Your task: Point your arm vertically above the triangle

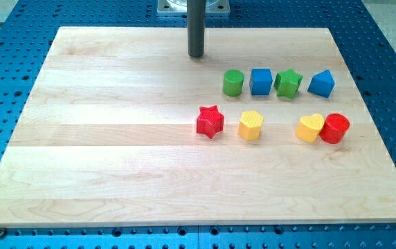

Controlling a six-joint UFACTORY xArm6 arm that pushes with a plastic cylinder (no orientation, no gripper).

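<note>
1. Nearest the view's bottom edge, the wooden board [115, 173] is bare along its whole front and across its left half; it lies on a blue perforated table [18, 238].
2. The nearer row of blocks sits right of the board's centre. From the view's left it runs: a red star [210, 122], a yellow hexagon [251, 126], then after a gap a yellow heart [311, 128] touching a red cylinder [335, 128] towards the right edge.
3. The farther row lies just behind it. From the left: a green cylinder [233, 82], a blue cube [261, 81], a green star [288, 84] and the blue triangle [322, 84]. The first three stand just beside one another.
4. The blue triangle is the rightmost of that row, close to the board's right edge and nearer its far right corner than its near one.
5. Farthest back, near the middle of the board's top edge, my tip [196, 56] stands upright. It touches no block and is to the left of and behind the green cylinder, well apart from the blue triangle.
6. The arm ends in a plain rod with no jaws.
</note>
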